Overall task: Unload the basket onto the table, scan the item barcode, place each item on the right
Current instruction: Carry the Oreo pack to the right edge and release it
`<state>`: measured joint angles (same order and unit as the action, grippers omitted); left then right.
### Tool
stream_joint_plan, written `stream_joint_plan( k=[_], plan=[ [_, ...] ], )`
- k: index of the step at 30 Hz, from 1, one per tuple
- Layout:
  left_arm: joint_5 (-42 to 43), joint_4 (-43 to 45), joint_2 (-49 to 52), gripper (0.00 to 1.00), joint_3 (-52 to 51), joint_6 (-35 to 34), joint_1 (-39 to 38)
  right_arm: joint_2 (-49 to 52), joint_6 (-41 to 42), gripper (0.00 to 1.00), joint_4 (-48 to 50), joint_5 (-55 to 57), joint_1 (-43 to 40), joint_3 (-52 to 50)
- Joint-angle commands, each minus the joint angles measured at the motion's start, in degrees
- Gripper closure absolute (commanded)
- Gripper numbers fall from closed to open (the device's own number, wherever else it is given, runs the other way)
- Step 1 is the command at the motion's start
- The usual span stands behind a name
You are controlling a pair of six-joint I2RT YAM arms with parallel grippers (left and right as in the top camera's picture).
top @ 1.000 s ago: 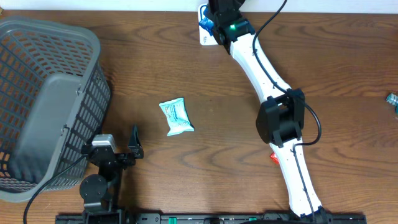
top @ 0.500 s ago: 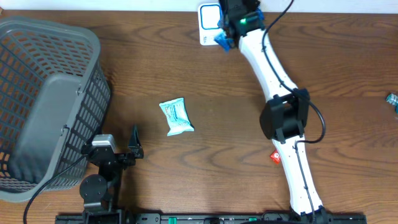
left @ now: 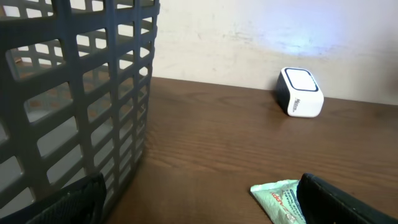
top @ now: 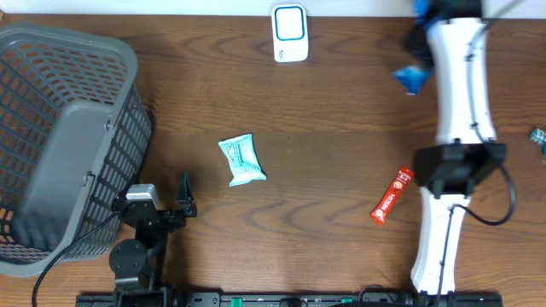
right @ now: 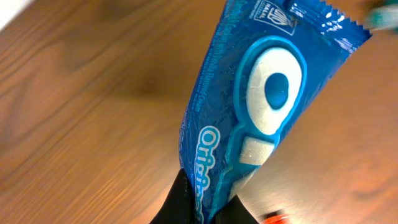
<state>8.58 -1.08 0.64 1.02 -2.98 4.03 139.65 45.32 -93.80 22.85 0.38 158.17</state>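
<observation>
Wood-grain surface (top: 324, 119) carries a grey basket (top: 68, 145) far left of the white scanner (top: 290, 32). Right of the scanner and well apart from it, the right hand (right: 189, 202) is clamped on the blue Oreo packet (right: 261, 106), which is held above the wood. The left hand (top: 162, 203) rests with fingers apart, below-left of the scanner. Likely step — moving the packet away from the scanner; next, it must be set down on the right.
</observation>
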Motion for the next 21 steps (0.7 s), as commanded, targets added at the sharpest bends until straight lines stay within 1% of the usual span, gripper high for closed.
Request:
stream_joint_plan(
  k=[1, 4, 8, 15, 19, 20, 21],
  plan=[
    [0.3, -2.1, 0.0, 0.02, -0.8, -0.1, 0.3, -0.1, -4.9, 0.99, 0.6, 3.0, -7.1, -2.6],
    [0.3, -2.1, 0.0, 0.02, -0.8, -0.1, 0.3, 0.0, -9.4, 0.99, 4.5, 3.8, -12.2, -7.1],
    [0.3, -2.1, 0.0, 0.02, -0.8, -0.1, 0.3, 0.0, -14.5, 0.99, 12.2, 3.8, -17.9, -15.3],
    [0.3, -2.1, 0.0, 0.02, -0.8, -0.1, 0.3, 0.0, -15.9, 0.99, 25.4, 3.8, -24.7, -30.0],
    [0.3, -2.1, 0.0, 0.02, -0.8, -0.1, 0.3, 0.0, -15.8, 0.99, 29.1, 3.8, -26.8, -34.9],
    [0.3, -2.1, 0.0, 0.02, -0.8, -0.1, 0.3, 0.0, -15.8, 0.97, 29.5, 3.8, -27.1, -35.3],
    [0.3, -2.1, 0.0, 0.02, -0.8, -0.1, 0.3, 0.0, -15.8, 0.85, 29.7, 3.8, -27.5, -35.3]
  ],
)
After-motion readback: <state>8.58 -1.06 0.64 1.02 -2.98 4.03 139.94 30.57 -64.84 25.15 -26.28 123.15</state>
